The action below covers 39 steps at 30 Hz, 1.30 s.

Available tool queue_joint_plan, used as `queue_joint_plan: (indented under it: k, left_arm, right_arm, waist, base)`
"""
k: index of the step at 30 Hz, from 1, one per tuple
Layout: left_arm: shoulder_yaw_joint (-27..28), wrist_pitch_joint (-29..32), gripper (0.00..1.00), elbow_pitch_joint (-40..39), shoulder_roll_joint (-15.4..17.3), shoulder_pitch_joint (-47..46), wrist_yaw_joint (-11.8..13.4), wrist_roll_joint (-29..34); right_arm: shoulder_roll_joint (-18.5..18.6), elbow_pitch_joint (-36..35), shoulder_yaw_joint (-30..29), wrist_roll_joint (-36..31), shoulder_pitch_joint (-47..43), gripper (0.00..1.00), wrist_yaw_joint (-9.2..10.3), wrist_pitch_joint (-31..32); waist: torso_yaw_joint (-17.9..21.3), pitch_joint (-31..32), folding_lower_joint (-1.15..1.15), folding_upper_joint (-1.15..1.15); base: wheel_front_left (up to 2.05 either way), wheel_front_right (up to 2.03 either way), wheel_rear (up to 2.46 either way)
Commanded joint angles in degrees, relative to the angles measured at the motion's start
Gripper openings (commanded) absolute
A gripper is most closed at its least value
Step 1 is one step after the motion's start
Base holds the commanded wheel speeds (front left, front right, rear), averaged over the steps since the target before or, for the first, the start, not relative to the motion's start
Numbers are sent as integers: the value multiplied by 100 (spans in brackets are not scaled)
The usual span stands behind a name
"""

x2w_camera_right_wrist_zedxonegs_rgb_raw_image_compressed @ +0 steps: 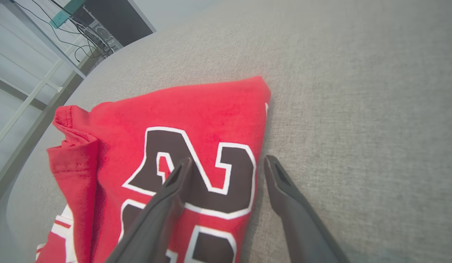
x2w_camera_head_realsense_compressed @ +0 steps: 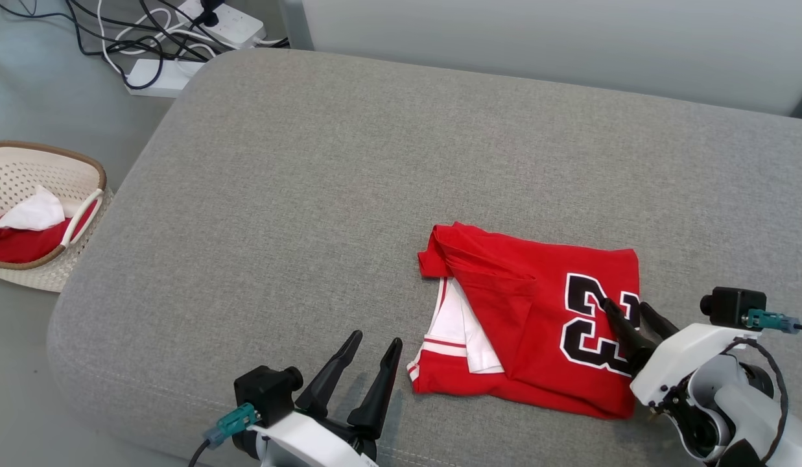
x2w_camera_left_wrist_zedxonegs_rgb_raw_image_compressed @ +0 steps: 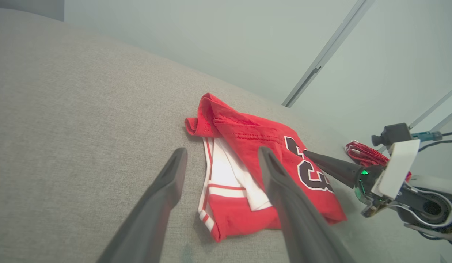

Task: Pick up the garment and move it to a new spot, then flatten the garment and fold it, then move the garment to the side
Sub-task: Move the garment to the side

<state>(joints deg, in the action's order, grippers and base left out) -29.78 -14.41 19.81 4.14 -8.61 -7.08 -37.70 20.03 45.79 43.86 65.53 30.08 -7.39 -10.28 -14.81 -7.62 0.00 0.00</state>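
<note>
Garment (x2w_camera_head_realsense_compressed: 537,318) folded; moving it aside looks next.
Right gripper (x2w_camera_head_realsense_compressed: 625,305), open and empty, straddles its edge and should close; left gripper (x2w_camera_head_realsense_compressed: 376,338) open, empty.

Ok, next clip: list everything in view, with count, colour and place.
sofa: one, grey, under the jersey
jersey: one, red with white trim and black number, folded on the sofa
basket: one, cream with brown rim, floor at left
white cloth: one, white, in the basket
red cloth: one, red, in the basket
power strips: two, white, floor at upper left
cables: several, black and white, around the power strips
left pincer: one, dark, open, left of the jersey
right pincer: one, dark, open, at the jersey's right edge
</note>
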Motion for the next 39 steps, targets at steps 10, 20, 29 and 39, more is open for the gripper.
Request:
queue_joint_plan:
  k: [10,20,29,39]
  left_arm:
    - [334,-59,100,-213,71,-179,-41,85]
    - [301,-59,100,-245,61,-171,-41,74]
    - [384,-59,100,-252,41,-136,-41,53]
    - [315,-59,100,-287,-8,-119,-41,34]
  right_arm:
    - [-39,192,205,230,-96,100,-10,-6]
    - [-93,214,382,403,-15,0,-10,-31]
    - [220,-266,167,349,251,0,-10,-414]
    - [453,-1072,85,-113,361,0,-10,-467]
  waist:
    - [-126,-20,0,0]
    - [-98,-42,0,0]
    - [-14,90,0,0]
    - [374,366,0,0]
  base:
    - [0,0,0]
    - [0,0,0]
    - [0,0,0]
    - [0,0,0]
